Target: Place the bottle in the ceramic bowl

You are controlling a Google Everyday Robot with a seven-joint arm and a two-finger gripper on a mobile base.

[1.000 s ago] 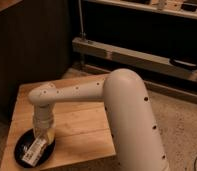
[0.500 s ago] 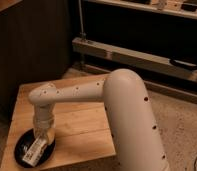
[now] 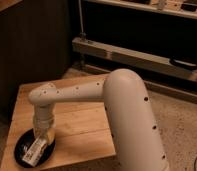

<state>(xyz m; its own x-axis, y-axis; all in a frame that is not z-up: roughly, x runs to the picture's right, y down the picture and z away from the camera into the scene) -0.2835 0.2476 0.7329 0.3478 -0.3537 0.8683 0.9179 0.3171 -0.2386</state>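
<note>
One bottle (image 3: 34, 150) lies in the one ceramic bowl (image 3: 20, 145), near the front-left corner of the wooden table (image 3: 77, 131). Its long axis runs diagonally: upper end toward the gripper (image 3: 43, 134), lower end toward the bowl's front-left rim; which end has the cap, can't tell. The gripper sits directly over the bowl, at the bottle's upper end; whether it's clamped or let go, can't tell. One arm (image 3: 92, 95) reaches left across the table. Vs 0.5 s ago: no visible change in bottle, bowl or gripper position.
</note>
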